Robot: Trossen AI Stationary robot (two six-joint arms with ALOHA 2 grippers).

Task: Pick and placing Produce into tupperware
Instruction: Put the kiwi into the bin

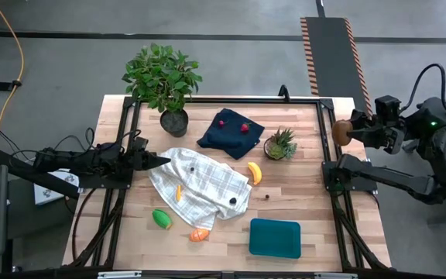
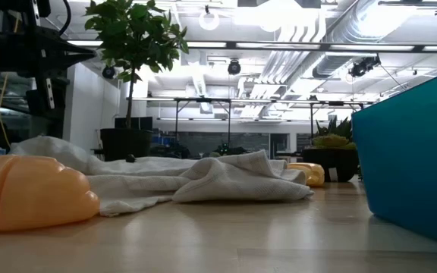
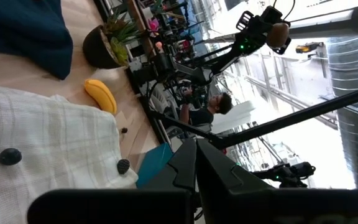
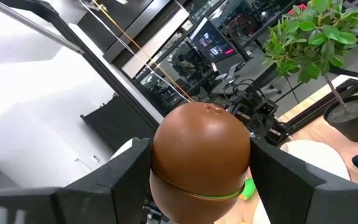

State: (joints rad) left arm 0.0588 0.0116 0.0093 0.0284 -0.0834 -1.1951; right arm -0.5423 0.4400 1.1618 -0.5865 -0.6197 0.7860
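Observation:
My right gripper (image 1: 345,132) hangs in the air over the table's right edge, shut on the brown round one (image 4: 201,155). My left gripper (image 1: 161,161) is shut and points at the left edge of a white checked cloth (image 1: 204,186), touching nothing. The teal tupperware (image 1: 275,238) stands near the table's near edge. The yellow banana (image 1: 255,172) lies flat beside the cloth. The green piece (image 1: 162,218) and an orange piece (image 1: 199,234) lie near the cloth's near edge; a small orange piece (image 1: 179,192) lies on the cloth. Two red berries (image 1: 245,127) rest on a navy cloth (image 1: 231,130). My right gripper holds the brown round one pinched between its two fingers (image 4: 126,171), which sit on opposite sides of its widest part (image 4: 166,168). The fingers reach level toward the table's left side. The brown round one is lifted clear of the table, high above it.
A large leafy potted plant (image 1: 165,81) stands at the far edge and a small spiky potted plant (image 1: 280,144) beside the navy cloth. Small dark berries (image 1: 232,201) lie on the white cloth. Bare wood shows between the banana and the tupperware. A person (image 3: 207,109) sits beyond the table.

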